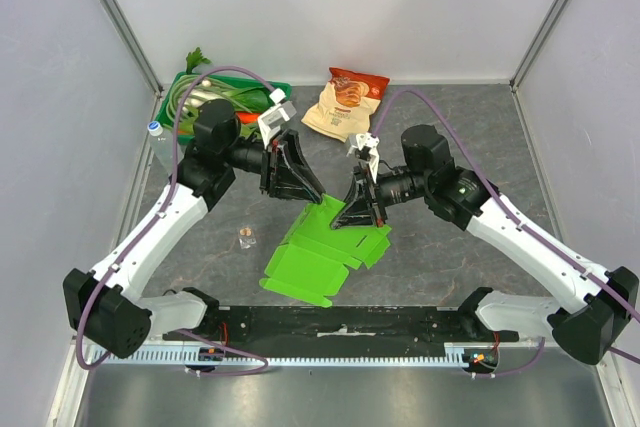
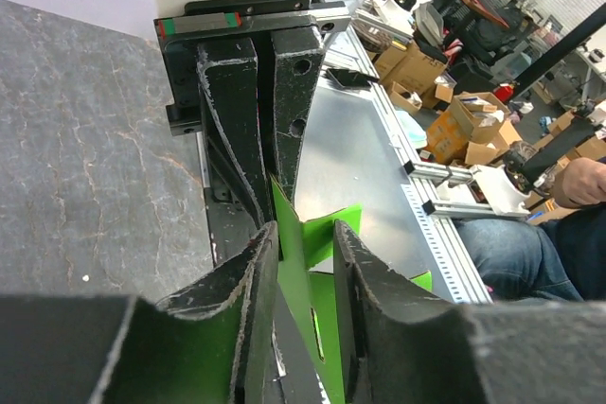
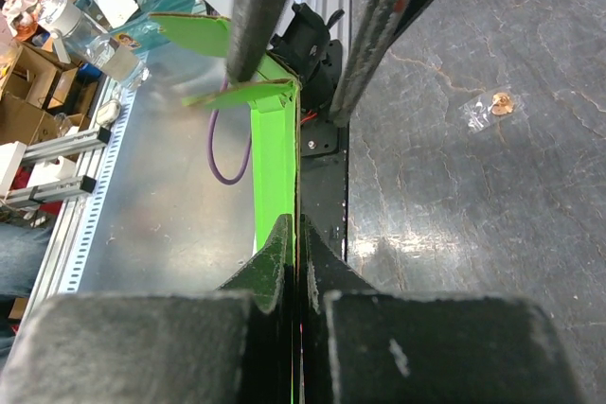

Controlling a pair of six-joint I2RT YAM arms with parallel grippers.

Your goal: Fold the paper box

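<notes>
1. The paper box [image 1: 318,255] hangs over mid-table [image 1: 440,267], right between the two arms. It's half-unfolded, with the whole of it lifted up off the surface.
2. The right gripper [image 1: 354,215] has its fingers squeezed tight together on a thin edge of the box. The wrist view shows the green panel clamped dead centre.
3. The left gripper [image 1: 316,194] comes in from the other side. Its fingers [image 2: 256,262] are a bit apart, straddling an upright flap with a gap around it, so no real pinch.
4. At the back there's a snack bag [image 1: 345,102] and a veggie tray [image 1: 222,95]. A tiny wrapped thing [image 1: 246,237] lies left of the box.
</notes>
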